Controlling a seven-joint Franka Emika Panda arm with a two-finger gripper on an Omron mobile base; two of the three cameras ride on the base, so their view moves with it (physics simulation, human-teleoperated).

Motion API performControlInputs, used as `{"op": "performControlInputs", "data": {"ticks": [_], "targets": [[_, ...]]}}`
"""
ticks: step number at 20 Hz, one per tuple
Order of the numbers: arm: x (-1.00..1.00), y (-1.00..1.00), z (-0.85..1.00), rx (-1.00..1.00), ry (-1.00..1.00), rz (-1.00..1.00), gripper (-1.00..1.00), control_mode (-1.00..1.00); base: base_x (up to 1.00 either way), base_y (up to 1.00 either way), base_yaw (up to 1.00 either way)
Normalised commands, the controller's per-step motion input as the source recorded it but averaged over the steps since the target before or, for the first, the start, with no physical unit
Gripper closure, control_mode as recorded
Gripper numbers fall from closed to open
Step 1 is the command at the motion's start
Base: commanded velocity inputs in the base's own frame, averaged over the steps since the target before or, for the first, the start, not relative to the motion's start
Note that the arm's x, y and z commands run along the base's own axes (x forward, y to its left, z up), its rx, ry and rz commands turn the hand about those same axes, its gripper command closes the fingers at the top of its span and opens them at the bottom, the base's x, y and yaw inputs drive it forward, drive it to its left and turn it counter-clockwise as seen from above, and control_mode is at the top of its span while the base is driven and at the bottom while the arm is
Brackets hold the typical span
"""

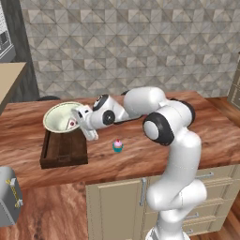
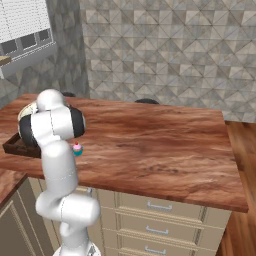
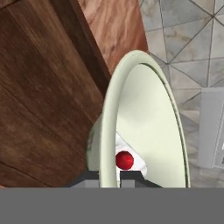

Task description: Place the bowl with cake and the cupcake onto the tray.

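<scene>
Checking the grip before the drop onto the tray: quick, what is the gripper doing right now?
Gripper: jaws closed on the rim of the bowl with cake, held tilted over the tray.

Grey triangle-tiled wall (image 1: 140,42), reddish wooden counter (image 2: 160,145), cream drawers (image 2: 155,210) with metal handles, wood floor (image 1: 47,211)

Pale cream-green bowl (image 1: 58,117), dark brown tray (image 1: 63,152), teal-and-pink cupcake (image 1: 117,146).
</scene>
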Motion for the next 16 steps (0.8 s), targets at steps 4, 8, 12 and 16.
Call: {"op": "performControlInputs", "data": {"ticks": [4,8,12,16], "targets": [[-0.03,0.00,-0.41,-0.01,0.04,0.02,1.00,-1.00,0.00,0.00,0.00],[0.00,0.00,-0.50,0.00,0.06,0.00,1.00,-1.00,0.00,0.00,0.00],[0.00,0.00,-0.47,0.00,0.05,0.01,1.00,-1.00,0.00,0.00,0.00],[0.01,0.00,-0.42,0.00,0.04,0.02,1.00,-1.00,0.00,0.00,0.00]]}}
